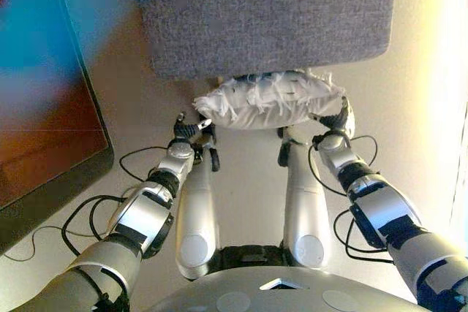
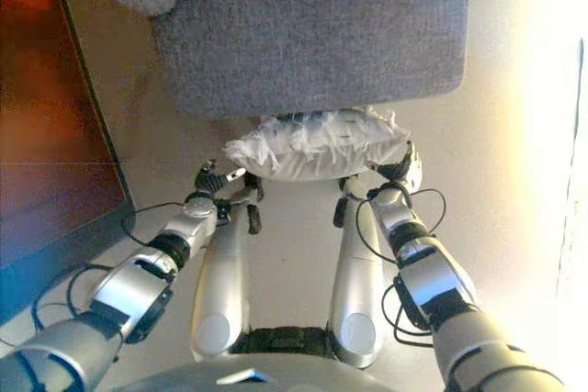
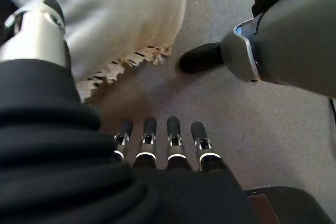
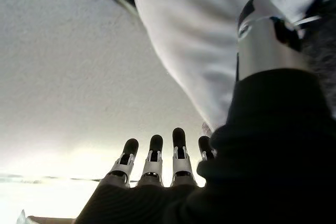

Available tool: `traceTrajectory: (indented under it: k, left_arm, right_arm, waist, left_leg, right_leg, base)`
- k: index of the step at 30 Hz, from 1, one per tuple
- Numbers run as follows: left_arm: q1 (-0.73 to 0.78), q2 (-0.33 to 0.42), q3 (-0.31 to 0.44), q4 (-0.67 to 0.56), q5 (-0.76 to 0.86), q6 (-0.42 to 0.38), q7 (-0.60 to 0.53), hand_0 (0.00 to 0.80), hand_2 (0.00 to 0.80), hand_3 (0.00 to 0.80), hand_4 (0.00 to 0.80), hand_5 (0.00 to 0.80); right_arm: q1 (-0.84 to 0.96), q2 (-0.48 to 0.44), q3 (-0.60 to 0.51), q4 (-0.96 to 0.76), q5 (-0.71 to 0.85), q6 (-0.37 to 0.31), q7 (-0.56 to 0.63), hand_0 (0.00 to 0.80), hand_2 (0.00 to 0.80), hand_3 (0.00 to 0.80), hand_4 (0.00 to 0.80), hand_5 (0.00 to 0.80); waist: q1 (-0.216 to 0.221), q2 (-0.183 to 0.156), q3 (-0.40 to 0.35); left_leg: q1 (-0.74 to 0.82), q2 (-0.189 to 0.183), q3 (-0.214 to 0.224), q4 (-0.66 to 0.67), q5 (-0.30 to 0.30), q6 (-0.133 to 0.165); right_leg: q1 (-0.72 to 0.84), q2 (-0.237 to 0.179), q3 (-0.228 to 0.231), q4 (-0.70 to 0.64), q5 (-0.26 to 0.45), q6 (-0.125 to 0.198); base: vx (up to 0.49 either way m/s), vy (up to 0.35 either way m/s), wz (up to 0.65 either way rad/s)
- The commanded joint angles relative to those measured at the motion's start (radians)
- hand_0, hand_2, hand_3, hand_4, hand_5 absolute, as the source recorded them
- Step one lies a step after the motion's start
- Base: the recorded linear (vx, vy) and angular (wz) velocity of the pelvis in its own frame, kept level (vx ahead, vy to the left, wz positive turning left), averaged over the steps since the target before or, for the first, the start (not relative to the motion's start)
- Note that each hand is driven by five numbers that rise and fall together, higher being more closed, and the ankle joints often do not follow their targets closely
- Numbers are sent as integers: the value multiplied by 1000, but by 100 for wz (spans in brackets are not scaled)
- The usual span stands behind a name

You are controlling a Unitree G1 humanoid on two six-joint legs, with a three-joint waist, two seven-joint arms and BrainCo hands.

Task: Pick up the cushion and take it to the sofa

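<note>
A white cushion (image 1: 270, 100) with a fringed edge rests on the floor between my two hands, just in front of the grey sofa (image 1: 270, 20), its far edge at the sofa's front. My left hand (image 1: 191, 133) is at the cushion's left end and my right hand (image 1: 335, 126) at its right end. In the left wrist view the thumb (image 3: 37, 30) rests against the cushion (image 3: 121, 19) while the fingers (image 3: 157, 135) stay straight below it, over the floor. The right wrist view shows the same: thumb (image 4: 268, 30) on the cushion (image 4: 199, 40), fingers (image 4: 157, 153) straight and apart from it.
A large dark-framed panel (image 1: 44, 107) with a red and blue surface stands at the left. Black cables (image 1: 88, 210) lie on the pale floor beside it. Bright light falls on the floor at the right.
</note>
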State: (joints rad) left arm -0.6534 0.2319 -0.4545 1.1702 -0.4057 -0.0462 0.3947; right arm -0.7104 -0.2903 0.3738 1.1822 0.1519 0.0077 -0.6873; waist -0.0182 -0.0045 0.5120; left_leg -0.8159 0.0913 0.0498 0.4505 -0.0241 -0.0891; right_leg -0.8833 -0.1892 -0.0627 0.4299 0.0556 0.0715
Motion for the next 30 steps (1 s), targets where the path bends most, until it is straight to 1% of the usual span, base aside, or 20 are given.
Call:
traceTrajectory:
  k: [1, 2, 4, 5, 6, 9, 13, 19, 24, 27, 29, 30]
  left_arm:
    - [-19, 9, 23, 32, 7, -30, 39, 0, 0, 0, 0, 0]
    - [-20, 10, 23, 32, 5, -32, 41, 0, 0, 0, 0, 0]
    - [-39, 17, 24, 36, 6, -38, 53, 0, 0, 0, 0, 0]
    - [-42, 18, 24, 37, 8, -38, 54, 0, 0, 0, 0, 0]
    - [-52, 28, 27, 42, 10, -48, 54, 0, 0, 0, 0, 0]
    - [-67, 37, 26, 48, 13, -56, 57, 0, 0, 0, 0, 0]
    - [-80, 50, 29, 50, 12, -90, 64, 0, 0, 0, 0, 0]
    - [-114, 68, 23, 53, 16, -118, 60, 0, 0, 0, 0, 0]
    - [-161, 90, 18, 50, 21, -149, 54, 0, 0, 0, 0, 0]
    - [-177, 107, 8, 20, 36, -183, 57, 0, 0, 0, 0, 0]
    - [-185, 122, -4, -13, 51, -204, 25, 0, 0, 0, 0, 0]
    - [-187, 126, -14, -35, 58, -228, -20, 0, 0, 0, 0, 0]
  right_arm:
    - [-15, -64, 22, -32, 16, 8, -64, 0, 0, 0, 0, 0]
    - [-17, -67, 22, -34, 16, 9, -64, 0, 0, 0, 0, 0]
    - [-39, -75, 24, -36, 14, 6, -78, 0, 0, 0, 0, 0]
    - [-43, -76, 25, -36, 14, 7, -80, 0, 0, 0, 0, 0]
    - [-58, -83, 26, -38, 16, 13, -85, 0, 0, 0, 0, 0]
    - [-76, -93, 29, -31, 20, 10, -90, 0, 0, 0, 0, 0]
    - [-97, -100, 34, -24, 15, -24, -97, 0, 0, 0, 0, 0]
    - [-130, -113, 57, -22, 7, -45, -94, 0, 0, 0, 0, 0]
    - [-172, -132, 76, -21, 9, -98, -62, 0, 0, 0, 0, 0]
    - [-193, -143, 102, -45, -13, -167, -1, 0, 0, 0, 0, 0]
    - [-203, -151, 133, -76, -38, -183, 31, 0, 0, 0, 0, 0]
    - [-207, -155, 148, -95, -39, -197, 43, 0, 0, 0, 0, 0]
  waist:
    - [-22, 21, 8]
    - [-20, 21, 8]
    - [-19, 22, 8]
    - [-19, 22, 8]
    - [-18, 23, 8]
    - [-17, 27, 8]
    - [-20, 33, 8]
    - [-23, 40, 8]
    - [-27, 46, 8]
    - [-30, 52, 8]
    - [-32, 52, 8]
    - [-32, 52, 8]
  left_leg:
    - [-136, -32, -68, 48, 72, 44]
    - [-147, -31, -68, 63, 62, 45]
    - [-224, -37, -73, 113, 46, 48]
    - [-236, -37, -74, 122, 43, 48]
    - [-290, -40, -80, 143, 46, 49]
    - [-385, -41, -74, 225, 20, 51]
    - [-484, -49, -71, 295, -1, 52]
    - [-605, -49, -63, 391, -25, 49]
    - [-689, -35, -54, 440, -41, 43]
    - [-742, -32, -54, 475, -47, 39]
    - [-754, -32, -52, 487, -51, 36]
    - [-754, -31, -53, 489, -52, 35]
  right_leg:
    - [-79, 39, 24, 27, 51, 5]
    - [-90, 41, 25, 41, 43, 5]
    - [-166, 43, 29, 98, 32, 0]
    - [-178, 43, 30, 108, 29, -1]
    - [-231, 45, 32, 141, 29, -3]
    - [-320, 47, 33, 218, 13, -6]
    - [-415, 52, 36, 285, 3, -8]
    - [-529, 45, 40, 372, -15, -9]
    - [-615, 26, 43, 414, -28, -7]
    - [-671, 17, 48, 442, -29, -7]
    - [-687, 14, 53, 450, -29, -8]
    - [-687, 12, 52, 448, -29, -8]
  base:
    - [-41, -11, 2]
    - [-64, -9, 0]
    - [-59, -12, -3]
    - [-61, -16, -10]
    - [-57, -15, -16]
    - [-45, -17, -11]
    - [-46, -8, -1]
    - [-26, -35, -7]
    - [-12, -68, -2]
    - [13, -45, 7]
    - [46, -41, -1]
    - [61, -38, 0]
